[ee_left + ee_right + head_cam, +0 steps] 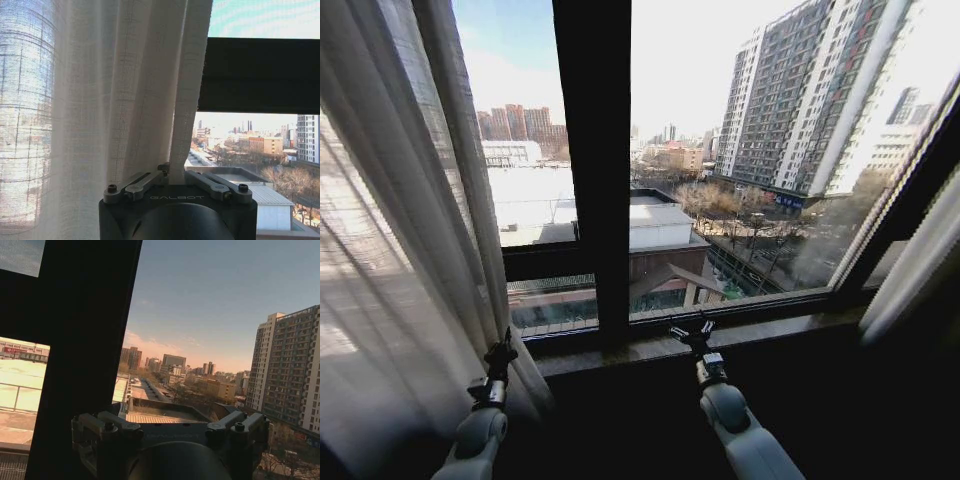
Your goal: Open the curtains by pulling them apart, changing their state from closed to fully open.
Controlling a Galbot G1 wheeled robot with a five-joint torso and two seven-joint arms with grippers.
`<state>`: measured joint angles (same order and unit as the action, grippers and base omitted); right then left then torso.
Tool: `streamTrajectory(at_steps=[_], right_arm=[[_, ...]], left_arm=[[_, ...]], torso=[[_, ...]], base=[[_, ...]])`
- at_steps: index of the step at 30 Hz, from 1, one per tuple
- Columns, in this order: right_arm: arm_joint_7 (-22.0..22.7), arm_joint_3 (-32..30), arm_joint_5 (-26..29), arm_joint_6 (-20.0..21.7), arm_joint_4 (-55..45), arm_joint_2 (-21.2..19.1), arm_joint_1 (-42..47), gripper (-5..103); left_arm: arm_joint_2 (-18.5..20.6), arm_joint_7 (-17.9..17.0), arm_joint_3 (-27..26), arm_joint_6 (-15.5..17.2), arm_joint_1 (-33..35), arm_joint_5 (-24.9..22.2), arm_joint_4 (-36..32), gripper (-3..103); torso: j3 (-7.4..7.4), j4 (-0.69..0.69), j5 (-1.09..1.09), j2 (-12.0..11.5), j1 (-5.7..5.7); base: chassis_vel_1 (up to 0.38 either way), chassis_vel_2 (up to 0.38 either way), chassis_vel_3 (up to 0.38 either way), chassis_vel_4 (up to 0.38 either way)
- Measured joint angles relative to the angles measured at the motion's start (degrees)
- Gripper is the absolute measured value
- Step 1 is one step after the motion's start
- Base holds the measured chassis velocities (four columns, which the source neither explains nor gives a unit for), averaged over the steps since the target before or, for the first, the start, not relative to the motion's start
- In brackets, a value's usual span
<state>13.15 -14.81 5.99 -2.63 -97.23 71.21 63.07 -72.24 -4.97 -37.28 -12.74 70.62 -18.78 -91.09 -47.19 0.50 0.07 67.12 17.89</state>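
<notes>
I have the left gripper [501, 352] low at the inner edge of the left curtain [410, 230], and from the left wrist camera its fingers [150, 181] look closed together on a hanging fold of that cloth, right at the bunched edge. The right curtain [915, 250] sits gathered at the far right of the window, well apart from the left one, so most of the glass between them is bare.

The right gripper [695, 330] is up near the sill [770, 325] to the right of the middle frame bar [595, 150], fingers spread and holding nothing.

I judge the fabric to be very light, soft and sheer; it will slide on its rail with little pull, but a thin pinch could slip out or stretch the weave. The best hold, I think, is where the pleats bunch thick at the leading edge, as the left gripper has it, taking several folds at once instead of a single layer.
</notes>
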Motion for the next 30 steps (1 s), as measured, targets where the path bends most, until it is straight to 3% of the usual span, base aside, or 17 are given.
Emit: streamTrajectory(at_steps=[30], right_arm=[[0.00,0.01,0.00,0.00,0.00,0.01,0.00,100]], left_arm=[[-1.63,-0.60,-2.11,-1.88,2.43,0.63,-0.97,0]], torso=[[0.00,-0.01,-0.02,0.00,0.01]], base=[[0.331,0.331,-0.330,-0.331]])
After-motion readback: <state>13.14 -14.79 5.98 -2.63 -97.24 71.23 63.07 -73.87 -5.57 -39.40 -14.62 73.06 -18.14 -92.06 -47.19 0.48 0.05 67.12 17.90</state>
